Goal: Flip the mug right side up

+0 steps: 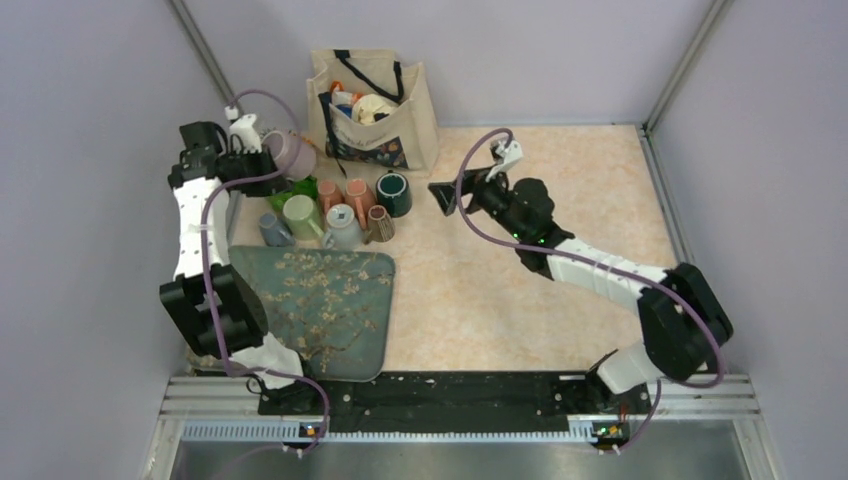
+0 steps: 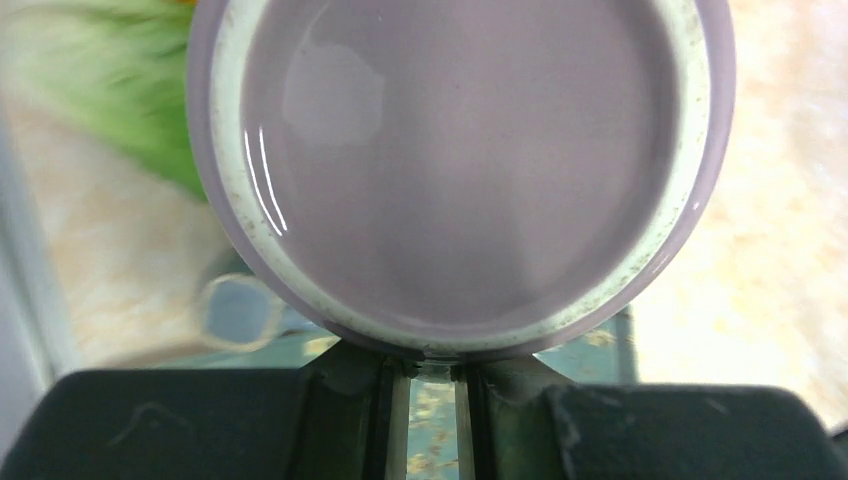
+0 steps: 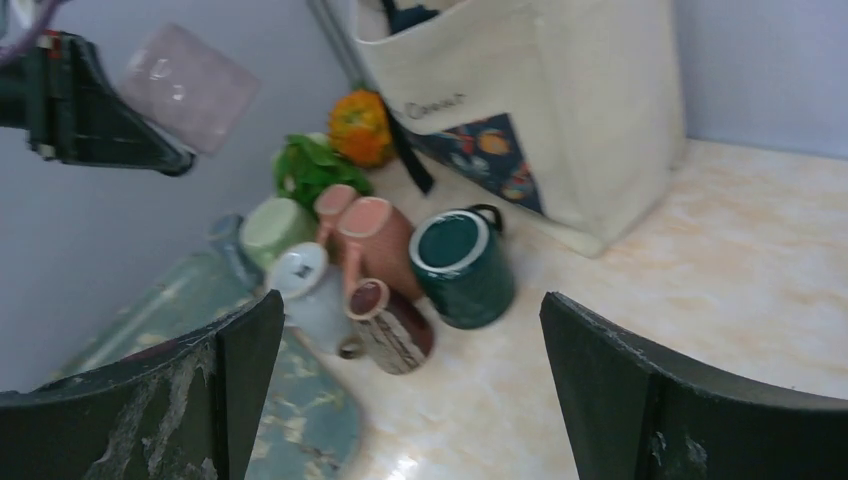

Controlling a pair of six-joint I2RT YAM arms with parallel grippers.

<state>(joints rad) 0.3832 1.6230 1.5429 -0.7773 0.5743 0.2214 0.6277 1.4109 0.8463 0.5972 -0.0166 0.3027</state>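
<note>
My left gripper (image 1: 262, 156) is shut on a lilac mug (image 1: 292, 155) and holds it in the air above the back left of the table. In the left wrist view the mug's round base (image 2: 460, 160) with its pale unglazed ring fills the frame, and the jaws (image 2: 430, 368) are nearly closed just under its edge. The right wrist view shows the mug (image 3: 190, 85) tilted in that gripper (image 3: 105, 115). My right gripper (image 1: 447, 196) is open and empty over the table's middle, and in its own wrist view (image 3: 408, 310) it faces the mug cluster.
Several mugs cluster below the held one: dark green (image 1: 393, 193), pink (image 1: 358, 197), light green (image 1: 300, 213), white (image 1: 342, 224), brown striped (image 1: 379, 223), blue-grey (image 1: 274, 230). A floral teal tray (image 1: 320, 310) lies near left. A tote bag (image 1: 375, 105) stands at the back.
</note>
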